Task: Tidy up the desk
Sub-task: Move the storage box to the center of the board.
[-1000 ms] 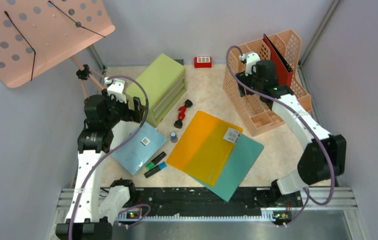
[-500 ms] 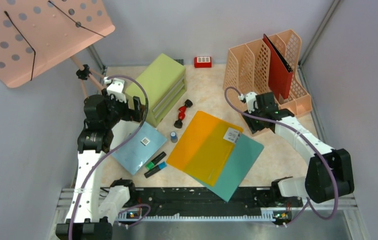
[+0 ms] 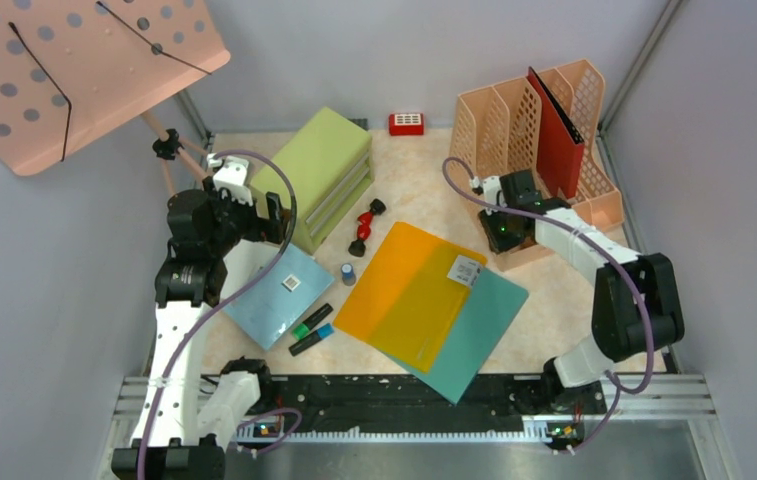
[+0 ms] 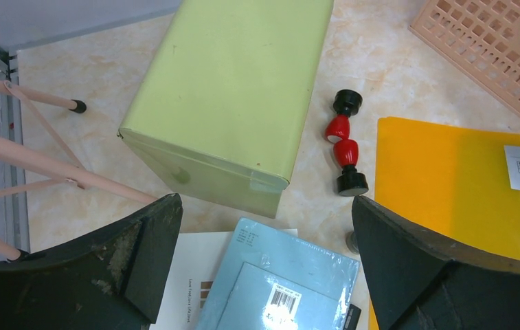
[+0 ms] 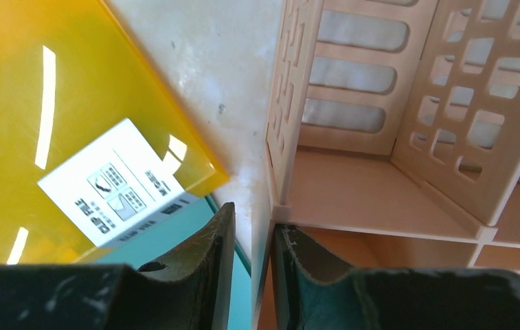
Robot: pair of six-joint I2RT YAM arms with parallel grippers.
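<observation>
Spanning the grey-walled enclosure ahead of both arms: flat beige marble-patterned desk, bearing a glossy orange plastic folder and a peach lattice file rack. Left gripper: jaws spread wide, empty. Right gripper: jaws narrow, astride the rack's wall; grasp indeterminate.

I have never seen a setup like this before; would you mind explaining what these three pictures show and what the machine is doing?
These are two robot arms bolted at a desk's near edge. One picture looks down from above; the other two come from cameras on each wrist. On the beige marble-patterned desk lie a green drawer cabinet, a red-and-black dumbbell-shaped item, an orange translucent folder over a teal folder, a light blue booklet and two marker pens. The left gripper hangs open, holding nothing. The right gripper straddles a wall of the peach plastic file organiser, fingers nearly closed; whether they pinch it is unclear.
</observation>
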